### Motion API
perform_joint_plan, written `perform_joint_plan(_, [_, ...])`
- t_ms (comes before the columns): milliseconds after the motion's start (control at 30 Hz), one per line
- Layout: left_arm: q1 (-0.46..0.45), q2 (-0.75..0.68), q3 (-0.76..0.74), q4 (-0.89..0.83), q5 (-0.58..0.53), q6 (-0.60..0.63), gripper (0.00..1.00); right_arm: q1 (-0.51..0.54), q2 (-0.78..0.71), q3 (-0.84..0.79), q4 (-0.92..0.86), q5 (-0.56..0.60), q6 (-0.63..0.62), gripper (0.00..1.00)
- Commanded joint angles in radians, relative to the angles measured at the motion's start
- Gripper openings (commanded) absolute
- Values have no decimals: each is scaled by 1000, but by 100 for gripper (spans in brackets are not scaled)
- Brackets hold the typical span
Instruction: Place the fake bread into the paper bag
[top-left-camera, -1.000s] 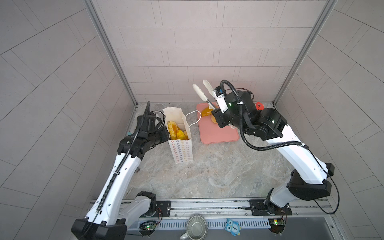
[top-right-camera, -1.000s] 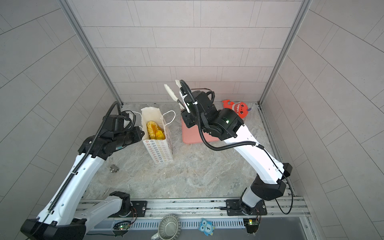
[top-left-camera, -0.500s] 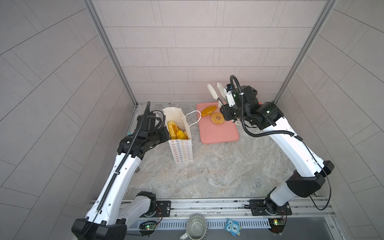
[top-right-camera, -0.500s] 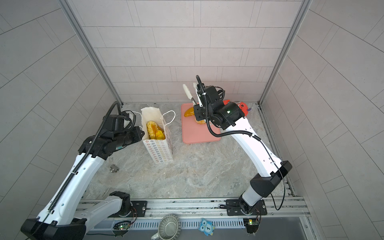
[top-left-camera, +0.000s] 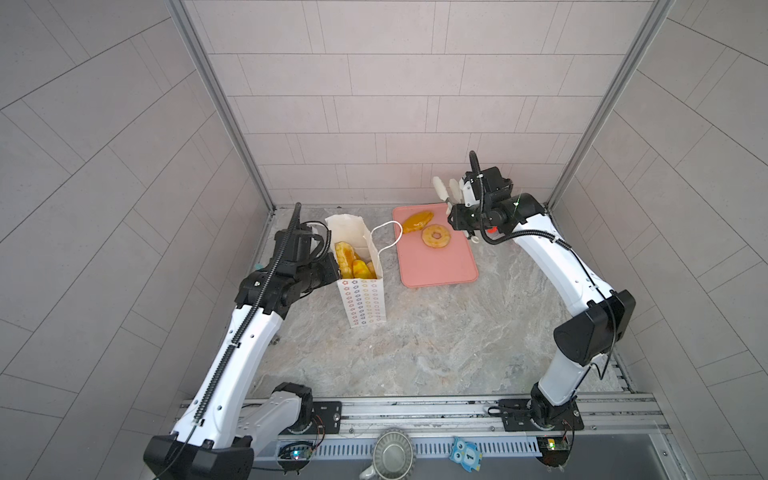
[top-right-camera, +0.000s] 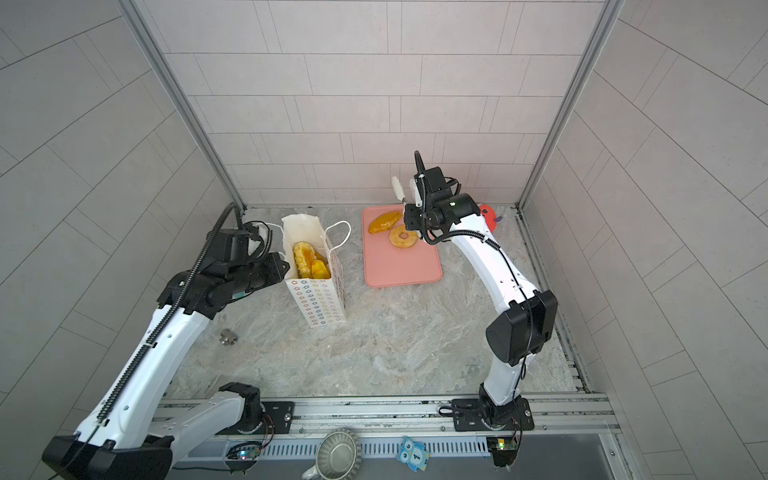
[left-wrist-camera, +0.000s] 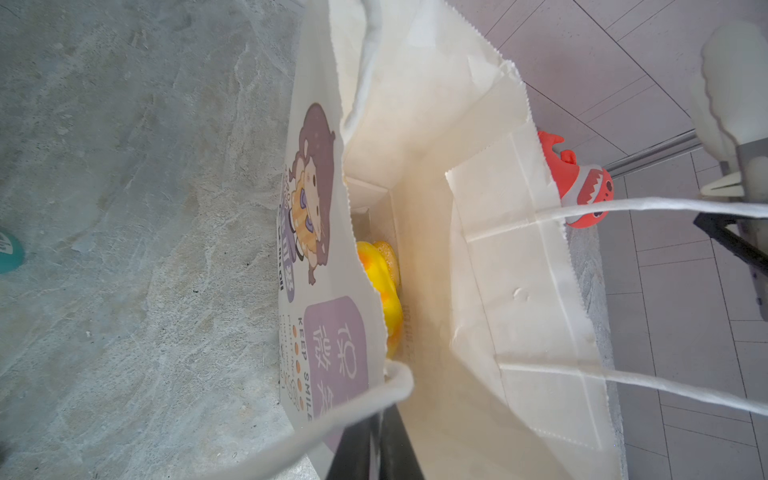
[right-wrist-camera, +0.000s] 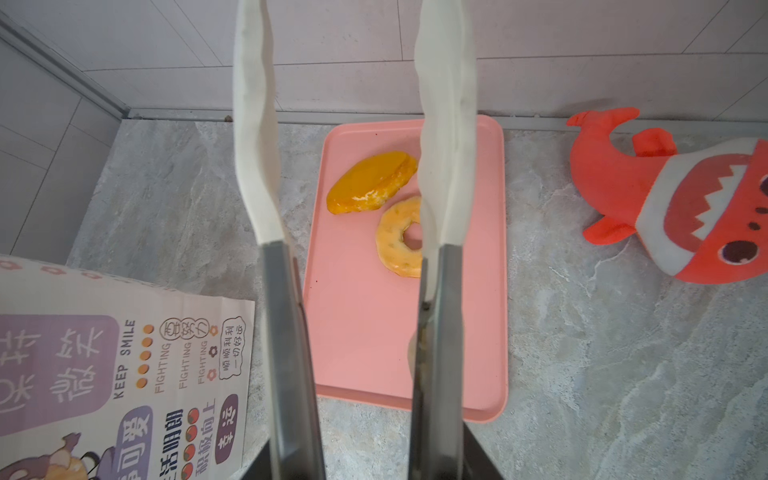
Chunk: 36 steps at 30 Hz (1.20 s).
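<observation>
We found the paper bag (top-left-camera: 363, 303) (top-right-camera: 320, 301) (left-wrist-camera: 498, 249) (right-wrist-camera: 104, 353) standing upright with its mouth open. It was white, with a cartoon girl and purple panels on its broad face, small coloured flowers on its narrow side, and white cord handles (left-wrist-camera: 623, 203). Inside it sat several glossy yellow-orange pieces of the fake bread (top-left-camera: 351, 259) (top-right-camera: 307, 259) (left-wrist-camera: 384, 299). Two more lay on the far part of the pink tray (top-left-camera: 436, 270) (top-right-camera: 399, 266) (right-wrist-camera: 365, 332), to the bag's right in both top views: a long golden-brown loaf (top-left-camera: 417, 220) (top-right-camera: 384, 221) (right-wrist-camera: 372, 183) and, just beside it, a pale ring doughnut (top-left-camera: 436, 237) (top-right-camera: 403, 237) (right-wrist-camera: 397, 239) lying flat. Whether the two touched, we could not tell.
</observation>
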Motion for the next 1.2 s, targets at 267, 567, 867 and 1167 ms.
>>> perform_joint_plan(267, [-2,12,9,15,13,4,10,-52,93,25,67,-66,54,46])
perform_joint_plan(567, [-1,6,3,19,14,4,10,-66,186,51,80,-94,79,46])
perform_joint_plan(867, [-1,2,7,13,15,6,10,-83,255,64,99,-126,96,46])
perform_joint_plan(1167, [-1,3,9,9,16,6,10,-101,319,98,100,-177,124,48])
